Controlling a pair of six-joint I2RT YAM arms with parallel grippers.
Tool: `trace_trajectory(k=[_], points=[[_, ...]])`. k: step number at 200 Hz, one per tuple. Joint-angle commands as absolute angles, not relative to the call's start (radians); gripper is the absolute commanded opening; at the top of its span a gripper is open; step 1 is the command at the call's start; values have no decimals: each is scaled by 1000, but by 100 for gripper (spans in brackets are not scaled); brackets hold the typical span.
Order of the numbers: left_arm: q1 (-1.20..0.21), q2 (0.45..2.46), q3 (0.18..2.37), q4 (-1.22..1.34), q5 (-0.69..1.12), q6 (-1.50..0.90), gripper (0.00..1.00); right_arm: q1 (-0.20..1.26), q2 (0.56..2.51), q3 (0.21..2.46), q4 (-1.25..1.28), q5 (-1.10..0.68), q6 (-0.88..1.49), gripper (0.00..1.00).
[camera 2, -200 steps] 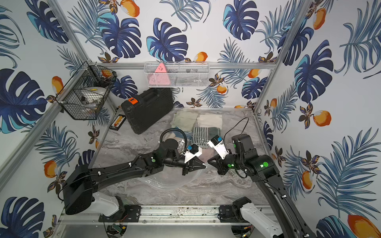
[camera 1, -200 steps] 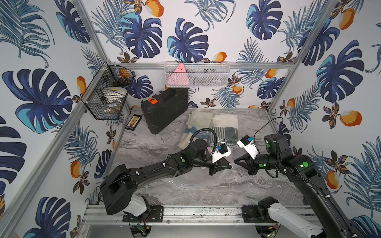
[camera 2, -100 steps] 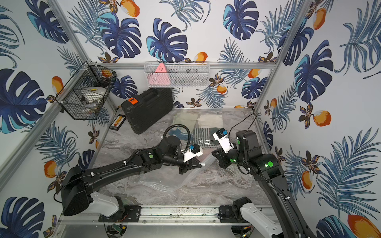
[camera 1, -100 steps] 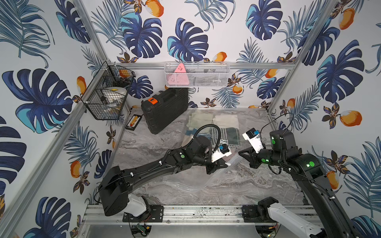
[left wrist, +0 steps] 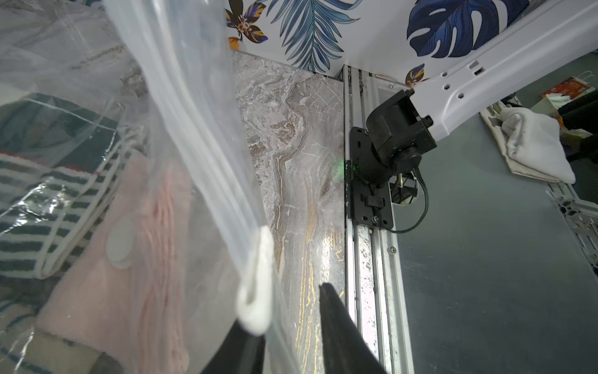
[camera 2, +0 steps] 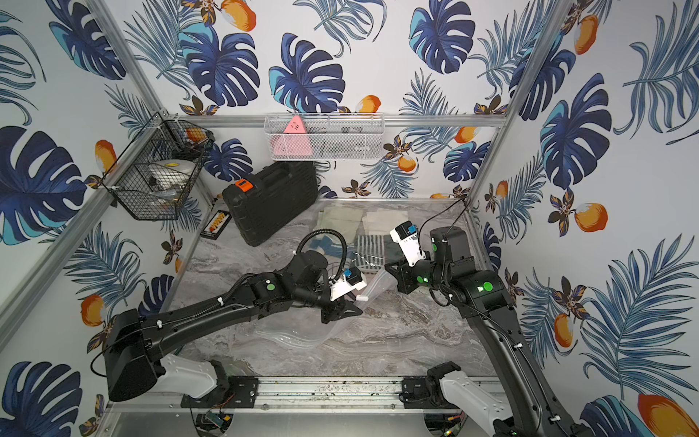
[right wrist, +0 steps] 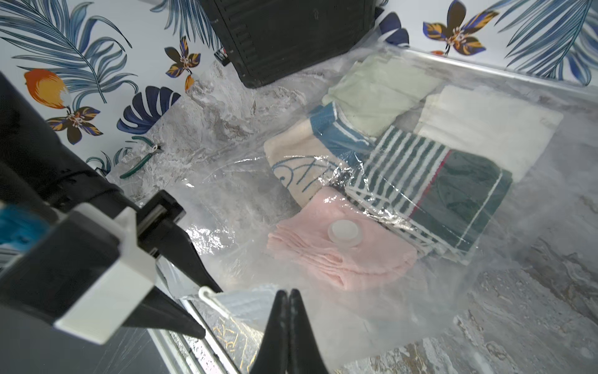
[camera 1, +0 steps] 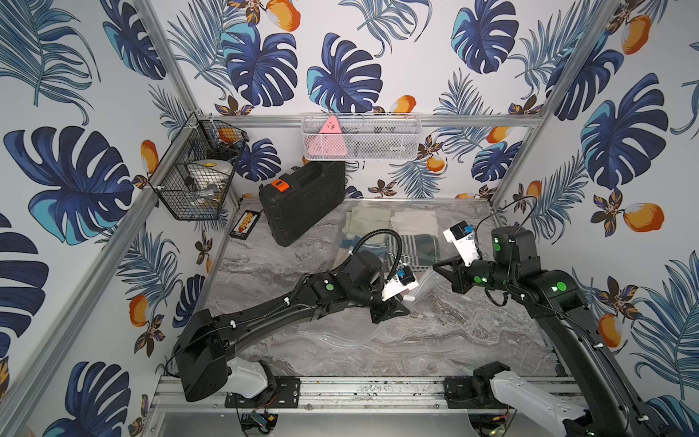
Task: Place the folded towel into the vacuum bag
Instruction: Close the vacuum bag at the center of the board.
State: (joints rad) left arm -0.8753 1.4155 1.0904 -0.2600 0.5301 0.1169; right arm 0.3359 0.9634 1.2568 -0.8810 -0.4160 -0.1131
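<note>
The vacuum bag point(camera 1: 340, 336) point(camera 2: 295, 336) lies clear and crinkled on the marble table, with several folded towels inside. A pink folded towel point(right wrist: 339, 259) lies nearest the bag's mouth, under the round white valve point(right wrist: 344, 232) point(left wrist: 120, 241). My left gripper point(left wrist: 288, 311) point(camera 1: 404, 311) is open. The bag's zip edge and its white slider point(left wrist: 255, 291) run between the jaws, against one finger. My right gripper point(right wrist: 289, 294) point(camera 1: 435, 269) is shut on the bag's upper film and holds it lifted off the table.
A black case point(camera 1: 302, 204) leans at the back left beside a small tray of beads point(camera 1: 246, 224). Green pliers point(right wrist: 140, 158) lie on the table beside the bag. A black wire basket point(camera 1: 196, 181) and a white mesh basket point(camera 1: 359, 136) hang on the walls.
My left gripper's jaws have parted round the zip edge. The right gripper has risen and drawn back, lifting the bag's film with it.
</note>
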Motion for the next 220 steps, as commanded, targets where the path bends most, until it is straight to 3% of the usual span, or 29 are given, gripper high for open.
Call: trace_trajectory(k=[1, 23, 56, 90, 128, 147, 165, 180, 203, 211, 220], points=[[-863, 1414, 1077, -247, 583, 101, 31, 334, 957, 1274, -820, -416, -107, 0], [-859, 1411, 1071, -279, 560, 129, 26, 334, 961, 1281, -830, -420, -115, 0], [-816, 1374, 1088, -327, 474, 187, 0, 334, 974, 1286, -911, -424, -173, 0], [-794, 1382, 1181, -412, 491, 259, 0, 370, 983, 1286, -1036, -463, -248, 0], [-794, 1410, 1236, -483, 551, 311, 0, 431, 981, 1286, -1092, -482, -297, 32], [-794, 1403, 1241, -505, 567, 332, 0, 448, 995, 1289, -1099, -469, -306, 41], [-794, 1391, 1240, -511, 568, 338, 0, 470, 1017, 1291, -1107, -436, -317, 43], [-794, 1384, 1236, -508, 568, 336, 0, 473, 1021, 1291, -1092, -427, -312, 34], [-794, 1379, 1239, -532, 570, 338, 0, 473, 1015, 1304, -1068, -415, -304, 3], [-793, 1378, 1247, -556, 570, 344, 0, 472, 1007, 1307, -1062, -388, -303, 0], [-794, 1371, 1254, -585, 565, 352, 10, 473, 1002, 1314, -1058, -354, -304, 0]])
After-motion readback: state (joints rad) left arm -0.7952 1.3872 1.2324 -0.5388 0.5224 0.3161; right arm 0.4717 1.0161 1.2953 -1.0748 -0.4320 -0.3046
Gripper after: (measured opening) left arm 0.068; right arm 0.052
